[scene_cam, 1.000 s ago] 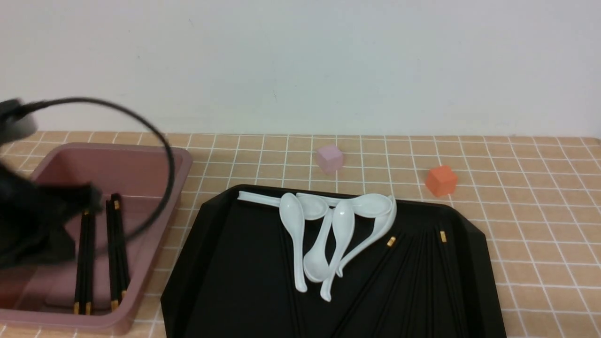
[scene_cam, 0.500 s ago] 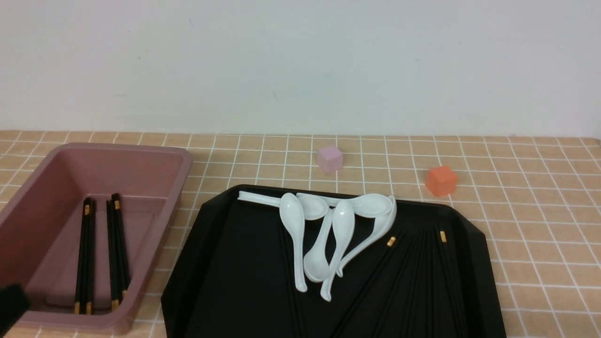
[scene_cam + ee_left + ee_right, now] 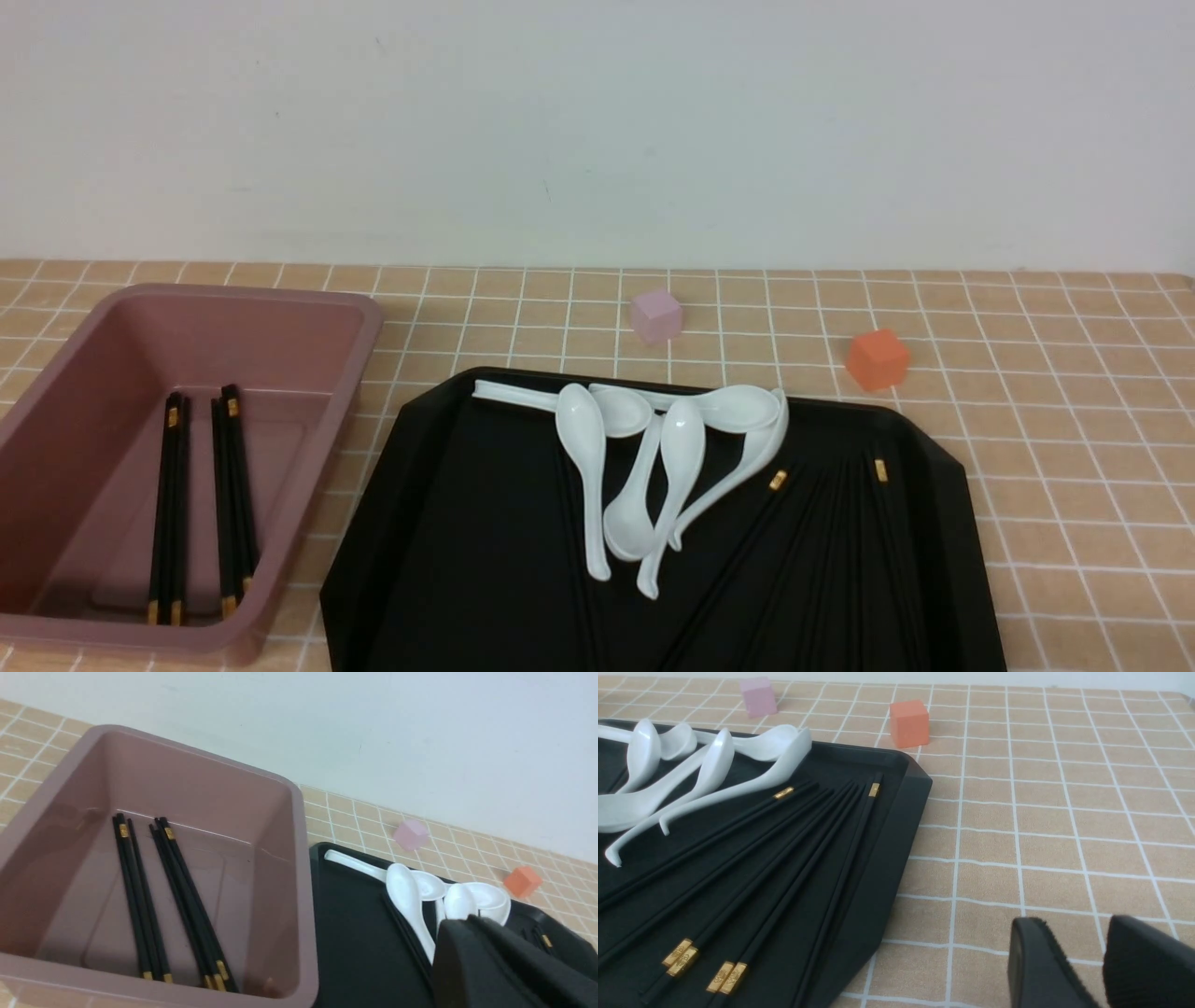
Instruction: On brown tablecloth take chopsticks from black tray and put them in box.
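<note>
The pink box [image 3: 364, 317] stands at the left on the brown tablecloth [image 3: 1074, 448] and holds several black chopsticks [image 3: 196, 504], also seen in the left wrist view [image 3: 159, 900]. The black tray [image 3: 467, 560] lies in the middle. More chopsticks [image 3: 784, 858] lie fanned out in its right half, with gold bands showing. Neither arm shows in the front view. My left gripper [image 3: 462, 921] is shut and empty, drawn back to the near side of the box and tray. My right gripper [image 3: 1076, 921] is open and empty over the cloth, to the right of the tray.
Several white spoons [image 3: 653, 457] lie piled at the far side of the tray, partly over the chopsticks' far ends. A small pink cube [image 3: 655, 315] and an orange cube [image 3: 878, 358] sit on the cloth behind the tray. A white wall stands behind.
My left arm, which was over the box one second ago, has drawn back out of the front view. The chopsticks in the box lie as before.
</note>
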You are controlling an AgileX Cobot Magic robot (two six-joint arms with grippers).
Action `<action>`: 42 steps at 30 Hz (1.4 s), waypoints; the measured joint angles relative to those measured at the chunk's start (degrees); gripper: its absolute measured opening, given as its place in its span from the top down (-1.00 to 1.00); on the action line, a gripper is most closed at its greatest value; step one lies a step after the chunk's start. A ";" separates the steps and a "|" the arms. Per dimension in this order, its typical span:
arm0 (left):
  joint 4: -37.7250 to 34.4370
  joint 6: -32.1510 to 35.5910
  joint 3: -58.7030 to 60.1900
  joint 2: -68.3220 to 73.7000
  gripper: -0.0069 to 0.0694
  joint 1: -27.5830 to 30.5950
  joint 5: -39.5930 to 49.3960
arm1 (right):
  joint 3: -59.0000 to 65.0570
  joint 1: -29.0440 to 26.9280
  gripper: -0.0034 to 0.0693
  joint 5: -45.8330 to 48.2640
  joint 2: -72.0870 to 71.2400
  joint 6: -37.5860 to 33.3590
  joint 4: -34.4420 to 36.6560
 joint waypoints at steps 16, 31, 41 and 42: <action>5.33 0.00 21.71 -6.99 0.85 0.00 -11.09 | 0.00 0.00 0.25 0.00 0.00 0.00 -0.01; 6.99 0.00 21.99 -7.05 0.82 0.00 -7.27 | 0.00 0.00 0.25 0.00 0.00 0.00 -0.01; 6.57 0.00 21.99 -7.05 0.80 0.00 -7.27 | 0.00 0.00 0.25 0.00 0.00 0.00 -0.01; 6.53 0.00 21.99 -7.05 0.80 0.00 -7.27 | 0.00 0.00 0.25 0.00 0.00 0.00 -0.01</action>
